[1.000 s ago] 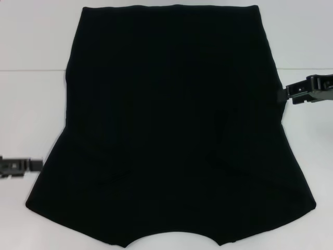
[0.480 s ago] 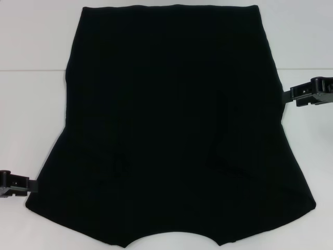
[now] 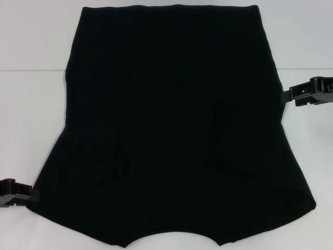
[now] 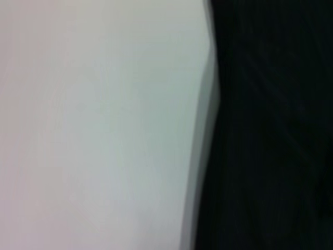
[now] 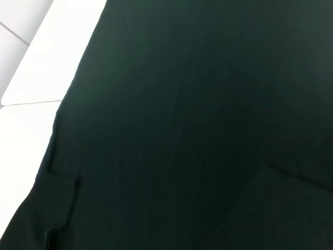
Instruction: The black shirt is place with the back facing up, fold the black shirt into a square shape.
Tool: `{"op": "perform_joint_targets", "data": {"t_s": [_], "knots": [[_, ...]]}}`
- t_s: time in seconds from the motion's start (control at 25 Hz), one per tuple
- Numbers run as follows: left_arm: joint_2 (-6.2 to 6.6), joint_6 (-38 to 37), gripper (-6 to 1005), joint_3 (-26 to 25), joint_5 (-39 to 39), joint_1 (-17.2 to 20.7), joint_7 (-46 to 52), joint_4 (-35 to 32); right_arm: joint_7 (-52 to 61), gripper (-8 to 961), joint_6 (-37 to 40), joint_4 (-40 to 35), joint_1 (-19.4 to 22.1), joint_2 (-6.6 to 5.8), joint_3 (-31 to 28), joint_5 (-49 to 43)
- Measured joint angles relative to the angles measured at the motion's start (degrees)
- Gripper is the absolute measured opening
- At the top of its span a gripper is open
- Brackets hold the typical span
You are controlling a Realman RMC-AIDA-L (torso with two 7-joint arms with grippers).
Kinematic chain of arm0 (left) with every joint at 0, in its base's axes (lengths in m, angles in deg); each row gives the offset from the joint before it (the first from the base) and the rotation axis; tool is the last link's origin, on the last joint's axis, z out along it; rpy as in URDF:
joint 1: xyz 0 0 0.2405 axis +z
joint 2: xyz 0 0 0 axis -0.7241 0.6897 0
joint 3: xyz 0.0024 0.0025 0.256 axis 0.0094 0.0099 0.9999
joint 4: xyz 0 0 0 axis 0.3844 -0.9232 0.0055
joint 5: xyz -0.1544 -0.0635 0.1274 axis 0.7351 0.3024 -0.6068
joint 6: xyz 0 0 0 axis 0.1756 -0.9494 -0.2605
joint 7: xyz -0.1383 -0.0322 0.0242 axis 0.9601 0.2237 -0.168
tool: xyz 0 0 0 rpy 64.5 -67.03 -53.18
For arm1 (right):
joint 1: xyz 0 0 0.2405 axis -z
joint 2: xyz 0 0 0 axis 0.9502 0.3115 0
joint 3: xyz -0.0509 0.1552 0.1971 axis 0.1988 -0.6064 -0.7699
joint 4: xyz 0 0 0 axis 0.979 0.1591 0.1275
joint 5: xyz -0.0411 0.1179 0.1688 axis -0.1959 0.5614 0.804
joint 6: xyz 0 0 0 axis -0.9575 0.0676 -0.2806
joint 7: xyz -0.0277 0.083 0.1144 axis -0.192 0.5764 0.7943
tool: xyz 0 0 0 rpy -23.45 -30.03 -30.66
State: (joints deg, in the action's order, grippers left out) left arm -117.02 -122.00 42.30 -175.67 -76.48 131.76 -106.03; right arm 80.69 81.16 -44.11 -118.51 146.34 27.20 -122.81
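The black shirt (image 3: 171,120) lies spread flat on the white table (image 3: 31,114), plain side up, and fills most of the head view. Its sleeves flare out at the near left and right, and faint creases show near its middle. My left gripper (image 3: 31,192) sits low at the outer edge of the left sleeve. My right gripper (image 3: 289,95) sits at the shirt's right side edge, farther back. The left wrist view shows the shirt's edge (image 4: 270,130) against the table (image 4: 93,130). The right wrist view is mostly black fabric (image 5: 197,104).
White table surface shows on both sides of the shirt and beyond its far hem. A thin seam line (image 3: 31,70) crosses the table on the left. In the right wrist view a table corner (image 5: 21,94) shows beside the fabric.
My left gripper has moved nearer along the left sleeve's edge. The right gripper drew slightly outward, then held still. Small creases have appeared in the shirt's middle.
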Motion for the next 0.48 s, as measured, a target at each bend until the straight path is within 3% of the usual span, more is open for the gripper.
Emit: {"op": "perform_joint_targets", "data": {"t_s": [0.48], "knots": [[-0.07,2.02,405,0.87,-0.06,0.34,0.62,0.12,0.00,552,0.24,0.00,0.16,0.00,-0.05,0.24]]}}
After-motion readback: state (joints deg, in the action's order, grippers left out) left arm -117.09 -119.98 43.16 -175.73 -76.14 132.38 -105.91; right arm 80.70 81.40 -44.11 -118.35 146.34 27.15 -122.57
